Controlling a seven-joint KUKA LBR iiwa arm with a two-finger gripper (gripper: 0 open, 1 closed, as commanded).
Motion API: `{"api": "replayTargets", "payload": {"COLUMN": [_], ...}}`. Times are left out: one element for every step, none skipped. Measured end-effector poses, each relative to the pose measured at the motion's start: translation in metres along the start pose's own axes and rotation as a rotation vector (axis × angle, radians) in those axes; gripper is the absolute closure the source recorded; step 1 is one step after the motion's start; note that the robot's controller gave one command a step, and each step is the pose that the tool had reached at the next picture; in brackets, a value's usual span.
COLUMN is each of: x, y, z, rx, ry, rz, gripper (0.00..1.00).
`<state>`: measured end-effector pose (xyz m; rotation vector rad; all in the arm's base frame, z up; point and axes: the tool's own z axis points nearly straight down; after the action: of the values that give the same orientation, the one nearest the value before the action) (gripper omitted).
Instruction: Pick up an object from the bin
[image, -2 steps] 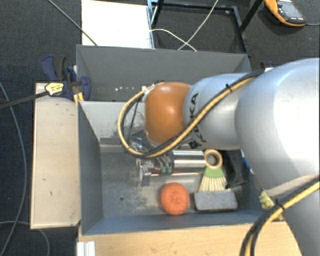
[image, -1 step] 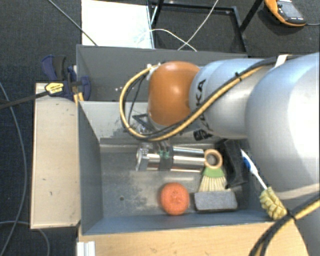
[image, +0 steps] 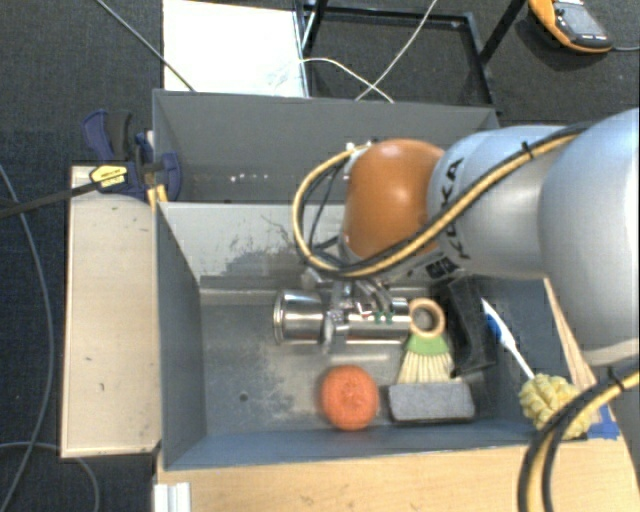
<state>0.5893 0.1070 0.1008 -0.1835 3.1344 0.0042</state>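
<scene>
My gripper (image: 358, 306) hangs low over the middle of the bin, just under the arm's wrist. It is right above a shiny metal cylinder (image: 298, 316) that lies on its side and points left. Right of the gripper lies a small brush with a wooden ring end, a green band and pale bristles (image: 427, 357). An orange ball (image: 350, 397) rests near the front wall, below the gripper. A grey sponge block (image: 431, 402) lies next to the ball, on its right.
A black oblong thing (image: 472, 325) leans at the right side of the bin. Beside it lie a blue and white stick (image: 503, 335) and a yellow fluffy piece (image: 546, 399). The bin's far left shows bare floor. The arm covers the back right.
</scene>
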Motion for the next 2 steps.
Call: {"api": "replayTargets", "payload": {"x": [-0.0001,-0.0051], "y": [0.0036,0.0114], "z": [0.0303,0.0306], "rx": [-0.006,-0.001], "ry": [-0.007,-0.002], "rz": [0.322,0.144], "gripper": [0.0,1.0]}}
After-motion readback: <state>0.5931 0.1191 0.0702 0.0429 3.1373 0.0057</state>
